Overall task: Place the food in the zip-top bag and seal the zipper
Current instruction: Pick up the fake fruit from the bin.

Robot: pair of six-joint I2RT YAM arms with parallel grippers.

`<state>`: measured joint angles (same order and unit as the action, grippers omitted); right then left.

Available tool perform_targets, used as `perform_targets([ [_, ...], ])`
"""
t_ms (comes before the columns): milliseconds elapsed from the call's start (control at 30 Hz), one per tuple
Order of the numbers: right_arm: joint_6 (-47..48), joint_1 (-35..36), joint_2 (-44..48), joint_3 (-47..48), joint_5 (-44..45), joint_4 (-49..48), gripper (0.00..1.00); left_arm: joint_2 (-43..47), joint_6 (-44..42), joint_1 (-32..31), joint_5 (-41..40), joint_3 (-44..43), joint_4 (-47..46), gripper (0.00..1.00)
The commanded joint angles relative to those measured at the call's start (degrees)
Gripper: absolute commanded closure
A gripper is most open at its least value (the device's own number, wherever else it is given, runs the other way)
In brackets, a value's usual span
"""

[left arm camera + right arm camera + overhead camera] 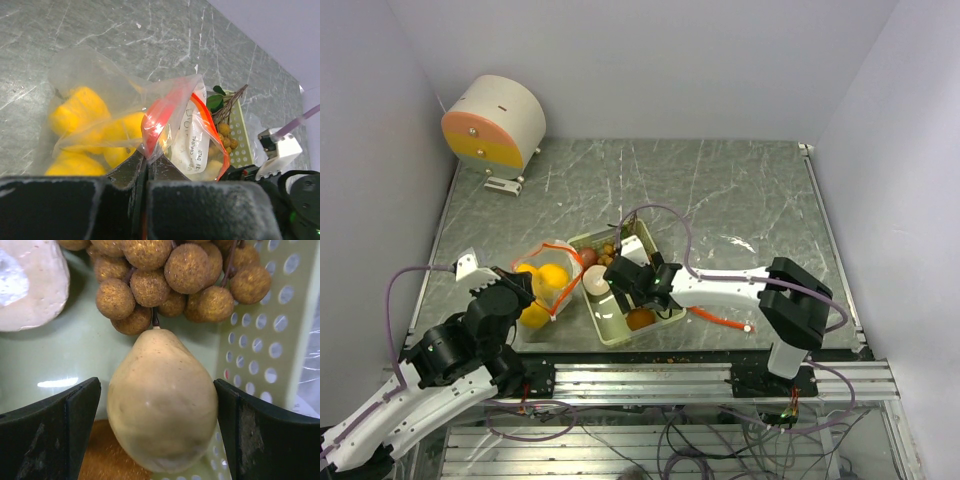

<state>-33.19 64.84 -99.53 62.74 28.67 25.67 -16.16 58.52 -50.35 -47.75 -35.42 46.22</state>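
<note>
The clear zip-top bag (100,85) with a red zipper strip (160,120) stands at the table's left front, holding yellow-orange round fruits (80,107). My left gripper (146,162) is shut on the bag's rim beside the zipper and holds the mouth up. In the pale green tray (265,340) lies a pale yellow pear (162,400), stem toward the bunch of brown berries (165,275). My right gripper (156,390) is open and straddles the pear, one finger on each side, with a gap at the left finger. An orange fruit (105,455) lies under the pear's base.
A pale cream round item (30,280) sits in the tray beside the berries. A cream and orange drum-shaped device (495,122) stands at the far left back. A thin orange-red strip (715,318) lies on the table right of the tray (665,318), under the right arm.
</note>
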Motion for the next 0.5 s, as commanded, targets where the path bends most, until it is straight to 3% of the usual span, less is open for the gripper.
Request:
perform_targets([
  [0,-0.39,-0.65,-2.24,-1.39,-0.25,-0.83,0.06,1.01,0.52,0.30,-1.47,-1.41,0.34,0.93],
  [67,-0.50,-0.74,-2.57,-1.35,-0.07,-1.00,0.10,1.13,0.75,0.28,-1.45,-1.41,0.61,0.93],
  [233,-0.41,-0.77,-0.04,-0.92,0.57,-0.94,0.34,1.58,1.15,0.33,-1.44,-1.23,1.15,0.93],
  [467,3.58,-0.56,10.87,1.71,-4.36,-1.20,0.40,1.46,1.07,0.28,-1.55,-1.40,1.24,0.93],
])
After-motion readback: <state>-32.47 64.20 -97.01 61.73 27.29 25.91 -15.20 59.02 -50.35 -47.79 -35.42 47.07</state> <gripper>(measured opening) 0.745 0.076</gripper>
